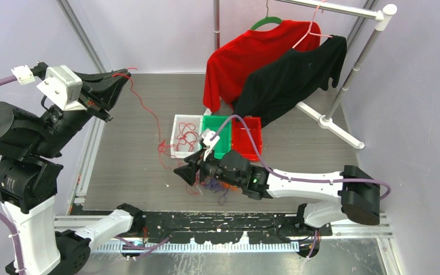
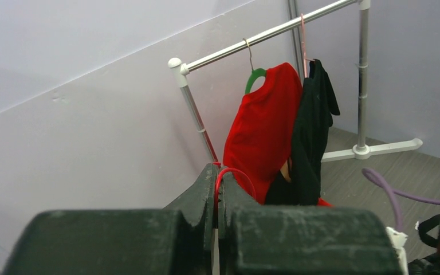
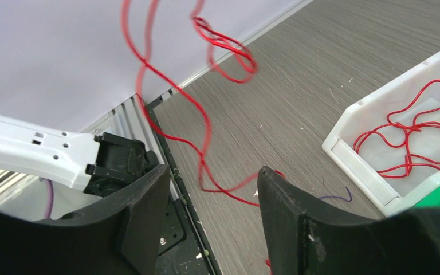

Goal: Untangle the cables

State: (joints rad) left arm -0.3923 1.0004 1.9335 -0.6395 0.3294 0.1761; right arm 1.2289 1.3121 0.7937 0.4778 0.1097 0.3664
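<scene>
My left gripper [image 1: 124,77] is raised high at the far left, shut on a thin red cable [image 1: 144,107] that hangs down to the table near the white bin. In the left wrist view the red cable [image 2: 220,176] loops out from between the closed jaws of the left gripper [image 2: 216,182]. My right gripper [image 1: 181,172] is low over the table, open. A tangled bundle of purple, orange and red cables [image 1: 216,185] lies partly under its wrist. In the right wrist view the hanging red cable [image 3: 203,123] passes beyond the spread tips of the right gripper [image 3: 212,183], ungripped.
A white bin [image 1: 179,136] holds loose red cable [image 3: 412,129]; a green bin [image 1: 222,150] and a red bin [image 1: 247,144] stand beside it. A clothes rack [image 1: 344,86] with a red shirt [image 1: 246,54] and a black shirt [image 1: 298,80] stands at the back right. A short purple cable piece [image 3: 337,198] lies on the table.
</scene>
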